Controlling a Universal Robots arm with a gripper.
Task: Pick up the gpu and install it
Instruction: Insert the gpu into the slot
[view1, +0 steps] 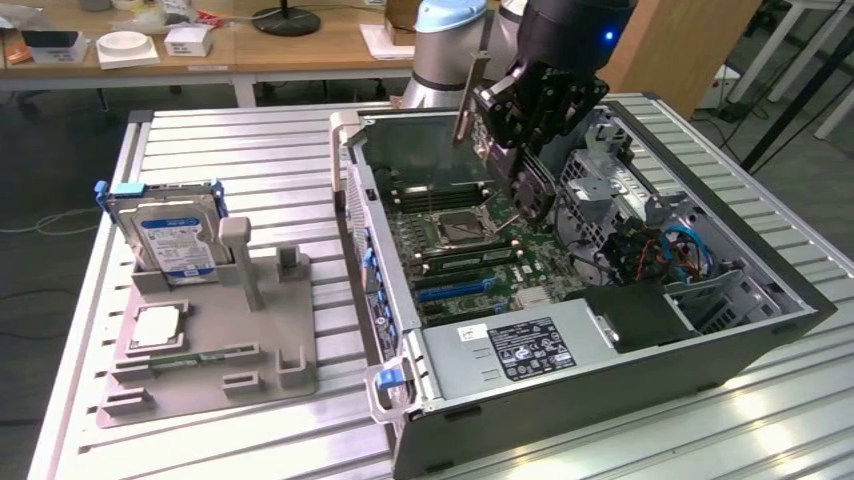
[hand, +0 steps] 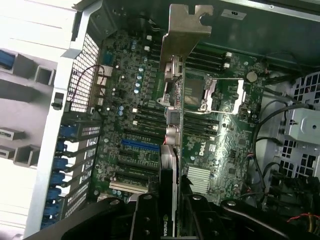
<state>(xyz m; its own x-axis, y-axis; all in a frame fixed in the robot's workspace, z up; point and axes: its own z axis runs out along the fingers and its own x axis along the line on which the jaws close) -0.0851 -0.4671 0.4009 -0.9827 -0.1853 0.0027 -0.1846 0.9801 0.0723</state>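
Note:
My gripper (view1: 523, 140) hangs over the open computer case (view1: 400, 330), opening on the gpu (view1: 529, 188). The gpu is a thin dark card held on edge above the motherboard (view1: 461, 245), clear of it, with its pale metal bracket (view1: 465, 118) pointing toward the case's rear wall. In the wrist view the gpu (hand: 169, 150) appears edge-on between my black fingers (hand: 145, 215), with its bracket (hand: 189, 27) at the far end. Under the card lies the motherboard (hand: 125, 95) with a blue expansion slot (hand: 140, 145) and the processor socket (hand: 205, 95).
A grey fixture (view1: 287, 365) at the exterior view's left holds an upright hard drive (view1: 170, 238) and a small square chip (view1: 156, 325). Inside the case are the power supply (view1: 534, 345), a drive cage (view1: 614, 185) and blue cables (view1: 681, 245). Desks stand behind.

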